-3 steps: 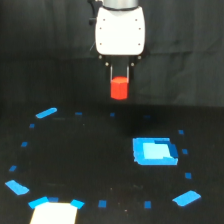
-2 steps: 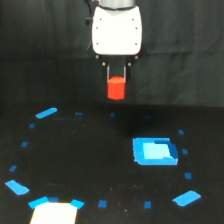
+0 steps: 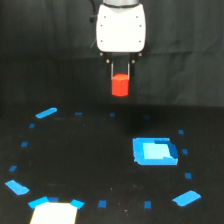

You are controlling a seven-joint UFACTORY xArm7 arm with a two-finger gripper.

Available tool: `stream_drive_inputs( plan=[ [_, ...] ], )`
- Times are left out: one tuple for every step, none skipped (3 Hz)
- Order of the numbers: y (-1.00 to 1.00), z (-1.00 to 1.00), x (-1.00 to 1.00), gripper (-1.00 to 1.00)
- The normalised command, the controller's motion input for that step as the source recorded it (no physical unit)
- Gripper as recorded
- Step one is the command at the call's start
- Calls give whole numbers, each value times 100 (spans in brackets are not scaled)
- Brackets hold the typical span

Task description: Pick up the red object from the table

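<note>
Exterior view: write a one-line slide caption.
Claw shut on the red object, held above the table.

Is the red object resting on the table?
No, the red object hangs between the gripper's fingers, well above the table.

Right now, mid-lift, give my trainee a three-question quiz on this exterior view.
1. True or false: the red object rests on the table.
2. What holds it? A) the gripper B) the blue square patch C) nothing
3. Fill in: the white patch lies at the view's lower ____.

Key: 1 false, it hangs above the table; 2 A; 3 left.
</note>
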Motion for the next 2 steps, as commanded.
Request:
stream_drive_inputs(
  plan=[
    [-27, -70, 5, -100],
    [-22, -41, -18, -100]
  ],
)
